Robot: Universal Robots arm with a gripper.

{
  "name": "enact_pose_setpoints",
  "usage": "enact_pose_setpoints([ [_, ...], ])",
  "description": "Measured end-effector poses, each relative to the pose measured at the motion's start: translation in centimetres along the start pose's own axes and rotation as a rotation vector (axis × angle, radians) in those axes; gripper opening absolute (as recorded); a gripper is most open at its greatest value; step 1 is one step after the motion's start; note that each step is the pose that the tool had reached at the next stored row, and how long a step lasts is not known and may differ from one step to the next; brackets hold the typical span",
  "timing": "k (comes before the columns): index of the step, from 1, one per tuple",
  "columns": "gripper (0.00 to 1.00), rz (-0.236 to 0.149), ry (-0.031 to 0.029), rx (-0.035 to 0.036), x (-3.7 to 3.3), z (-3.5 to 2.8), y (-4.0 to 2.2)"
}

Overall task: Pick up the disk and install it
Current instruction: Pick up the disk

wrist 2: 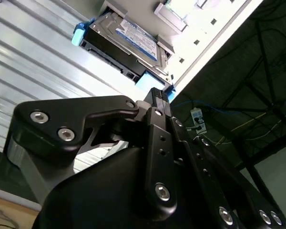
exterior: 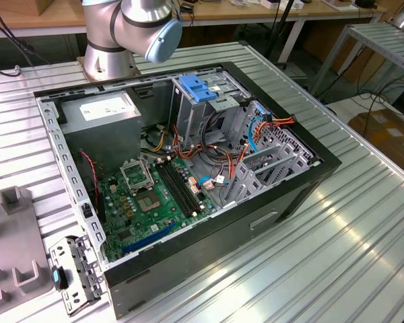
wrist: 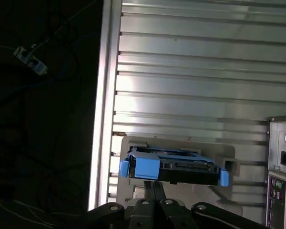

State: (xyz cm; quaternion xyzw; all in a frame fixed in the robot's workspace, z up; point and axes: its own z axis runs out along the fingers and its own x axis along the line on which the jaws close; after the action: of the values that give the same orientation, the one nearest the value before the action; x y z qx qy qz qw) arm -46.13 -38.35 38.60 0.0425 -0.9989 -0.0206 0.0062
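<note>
Where the ridged table (wrist: 190, 71) ends, the disk (wrist: 186, 172) stands on edge in a gray tray (wrist: 181, 144), blue rails at both ends, near the back of the computer case (wrist: 281, 167). Close before it hangs the claw (wrist: 152, 187), fingers pressed together and holding nothing. From the exterior view's left come a gray fixture (exterior: 17, 242), then the open computer case with its green board (exterior: 148, 195), the arm base (exterior: 108, 59) beyond.

- The disk (wrist: 181, 168): its edge nearest the gripper (wrist: 152, 185) is partly covered by it, so contact cannot be told.
- The gripper's linkage is cut off by the first wrist view's edge.
- The computer case (wrist: 282, 176), beside the gripper, is cropped too.
- The robot arm (exterior: 131, 27) is cropped past its elbow in the exterior view.
</note>
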Motion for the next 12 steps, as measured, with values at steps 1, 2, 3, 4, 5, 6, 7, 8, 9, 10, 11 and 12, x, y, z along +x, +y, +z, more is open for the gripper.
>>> enact_pose_setpoints([
  [1, 0.11, -0.017, 0.0007, 0.0002, 0.00, 0.00, 0.00],
  [2, 0.11, -0.033, 0.0014, 0.0003, 0.00, 0.00, 0.00],
  [3, 0.11, -0.060, 0.0026, 0.0007, 0.00, 0.00, 0.00],
  [4, 0.11, -0.076, 0.0032, 0.0008, 0.00, 0.00, 0.00],
  [5, 0.11, -0.093, 0.0040, 0.0010, 0.00, 0.00, 0.00],
  [6, 0.11, -0.129, 0.0055, 0.0014, 0.00, 0.00, 0.00],
  [7, 0.11, -0.159, 0.0067, 0.0017, 0.00, 0.00, 0.00],
  [8, 0.11, -0.175, 0.0074, 0.0019, 0.00, 0.00, 0.00],
  [9, 0.11, -0.193, 0.0082, 0.0021, 0.00, 0.00, 0.00],
  [10, 0.11, -0.215, 0.0090, 0.0023, 0.00, 0.00, 0.00],
  [11, 0.11, -0.230, 0.0096, 0.0025, 0.00, 0.00, 0.00],
  [12, 0.11, -0.254, 0.0106, 0.0027, 0.00, 0.00, 0.00],
])
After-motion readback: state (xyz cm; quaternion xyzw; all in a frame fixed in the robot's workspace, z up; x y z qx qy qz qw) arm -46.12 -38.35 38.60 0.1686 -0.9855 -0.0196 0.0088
